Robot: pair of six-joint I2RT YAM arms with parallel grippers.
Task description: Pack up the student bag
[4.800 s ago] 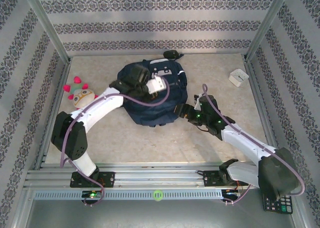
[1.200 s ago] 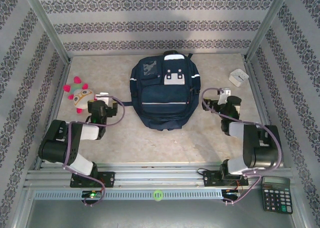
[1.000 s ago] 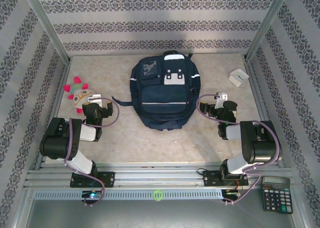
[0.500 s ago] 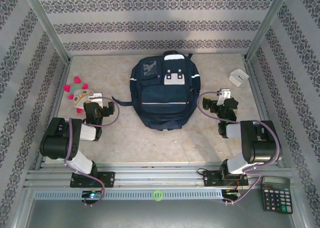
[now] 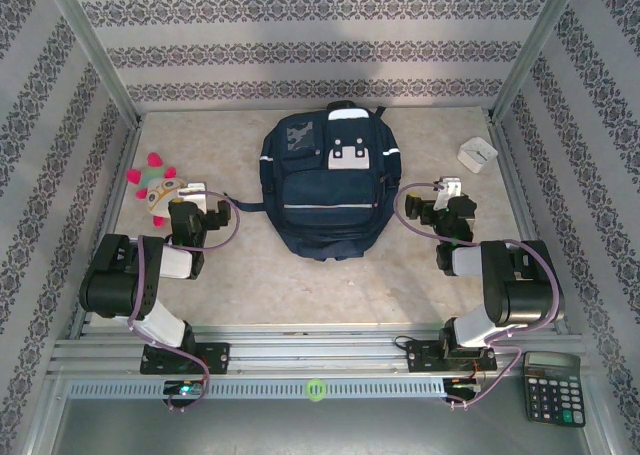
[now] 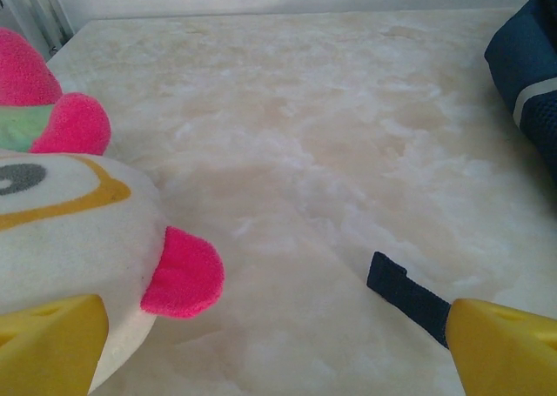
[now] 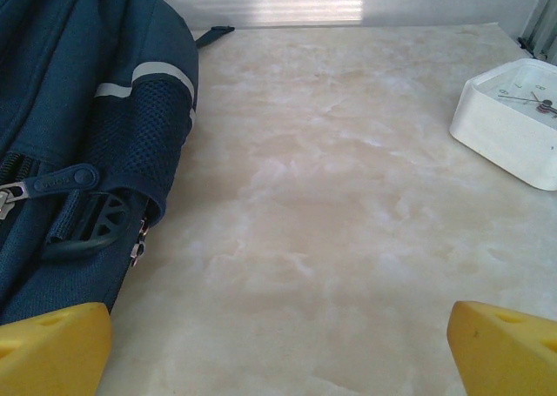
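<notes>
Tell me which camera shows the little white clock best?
The right wrist view. The white clock is close there, so you can see its hands, though the picture's edge cuts off part of it. The top external view shows the whole clock, but tiny and far away.

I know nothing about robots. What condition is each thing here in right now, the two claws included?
student bag: lying flat on the table, front up, looks closed.
plush toy: lying on the table, not held.
white clock: lying face up, apart from the bag.
calculator: keys up, near the right arm's base.
left gripper: open, holding nothing.
right gripper: open, holding nothing.
</notes>
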